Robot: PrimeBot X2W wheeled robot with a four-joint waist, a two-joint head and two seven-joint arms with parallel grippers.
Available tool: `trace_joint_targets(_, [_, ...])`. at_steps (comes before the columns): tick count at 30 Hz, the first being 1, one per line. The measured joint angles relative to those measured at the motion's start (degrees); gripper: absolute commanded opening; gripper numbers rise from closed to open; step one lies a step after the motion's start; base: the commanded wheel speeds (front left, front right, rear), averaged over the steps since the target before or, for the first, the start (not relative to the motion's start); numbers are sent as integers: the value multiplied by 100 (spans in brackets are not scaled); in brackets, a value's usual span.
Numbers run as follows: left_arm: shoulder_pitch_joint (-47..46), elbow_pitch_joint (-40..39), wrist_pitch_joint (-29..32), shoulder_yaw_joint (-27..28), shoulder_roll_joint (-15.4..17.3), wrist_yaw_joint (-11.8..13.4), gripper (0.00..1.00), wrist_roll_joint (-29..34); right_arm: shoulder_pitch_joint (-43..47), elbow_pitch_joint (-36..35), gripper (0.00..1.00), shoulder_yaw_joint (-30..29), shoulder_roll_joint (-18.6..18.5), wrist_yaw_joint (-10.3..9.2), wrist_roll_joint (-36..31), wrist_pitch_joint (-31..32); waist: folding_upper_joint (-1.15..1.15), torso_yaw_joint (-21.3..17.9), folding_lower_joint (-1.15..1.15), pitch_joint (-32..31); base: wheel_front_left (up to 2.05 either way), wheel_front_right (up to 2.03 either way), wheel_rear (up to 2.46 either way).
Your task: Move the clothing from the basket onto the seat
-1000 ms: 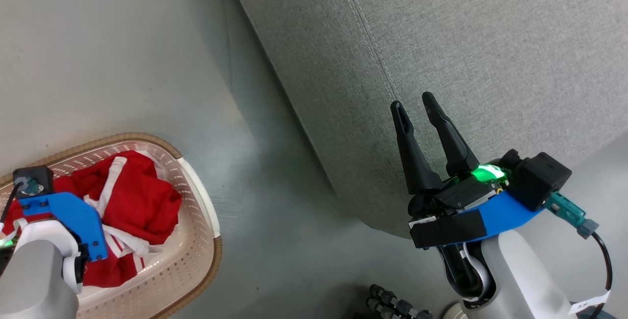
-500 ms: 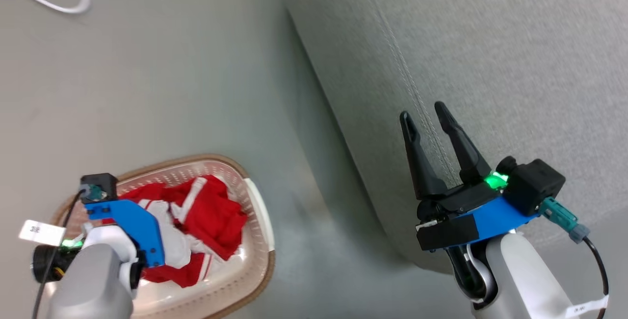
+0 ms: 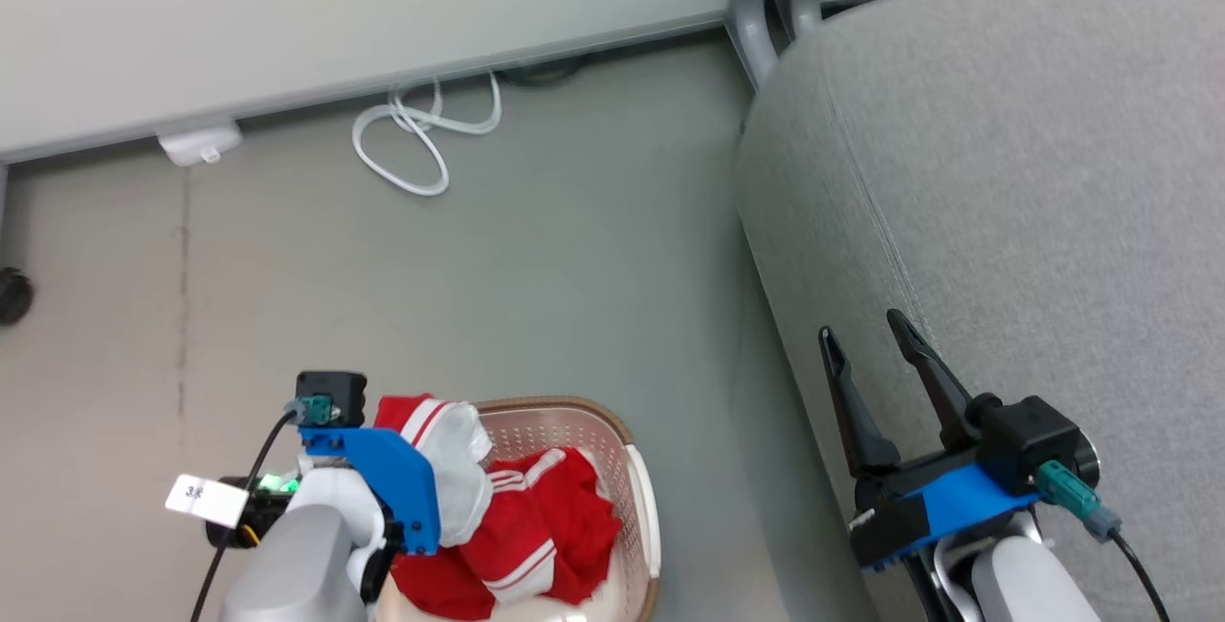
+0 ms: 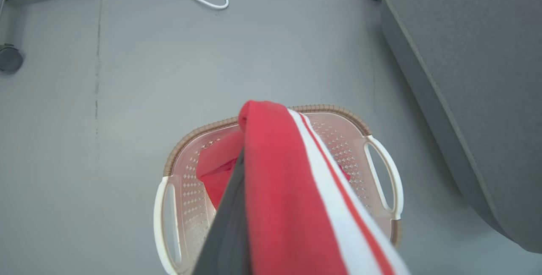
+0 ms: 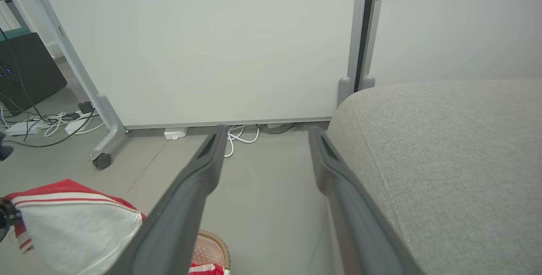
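One red garment (image 3: 448, 469), striped and lined in white, hangs bunched from my left claw (image 4: 250, 118) above the left end of the basket (image 3: 577, 405). Its lower folds reach down inside the rim, and I cannot tell whether they touch the second garment (image 3: 560, 531), which lies crumpled in the basket toward its right end. In the left wrist view the cloth drapes over the claw and hides one finger and the gap. So I judge from the way the garment hangs that the claw is closed on a fold of it; I cannot see the pinch itself. This stuff looks light and limp: I expect it to sag, swing and lengthen in the carry, and a shallow pinch could slip. I'd want a thick bunch of fabric or the striped hem deep between the fingers, and for the second piece the highest ridge of the heap. A trailing end could catch the braided rim or drag the other piece along. The basket stands on the floor (image 3: 574, 249) off the left side of the seat (image 3: 1014, 182), a strip of floor between them. My right claw (image 3: 859, 325) hovers over the seat's left edge, fingers fully spread, holding nothing. A white cable (image 3: 412, 139) lies by the wall, well away.
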Motion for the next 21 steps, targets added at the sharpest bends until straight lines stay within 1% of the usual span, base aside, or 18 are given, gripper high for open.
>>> trace_joint_targets(5, [2,-90,-391,-229,-146,-47,0,-119,241,-25,100,-176,0,0,-148,136,0,260,0,-410,0,0,0])
trace_joint_targets(8, [-26,-402,-459,-482,-227,-48,0,-244,389,-103,100,-264,0,0,-218,237,0,398,0,-614,0,0,0])
trace_joint_targets(12, [-57,-1326,-375,-1102,-236,-57,0,-884,571,-258,100,-316,-1,0,-292,397,0,538,1,-810,0,0,0])
trace_joint_targets(17, [-198,-2209,-310,-1625,-248,-74,0,-1386,720,-452,100,-330,-1,0,-346,591,0,679,1,-989,0,0,0])
trace_joint_targets(21, [-497,-2877,-279,-1981,-246,71,0,-1730,760,-605,100,-285,0,0,-352,717,0,745,2,-1079,0,0,0])
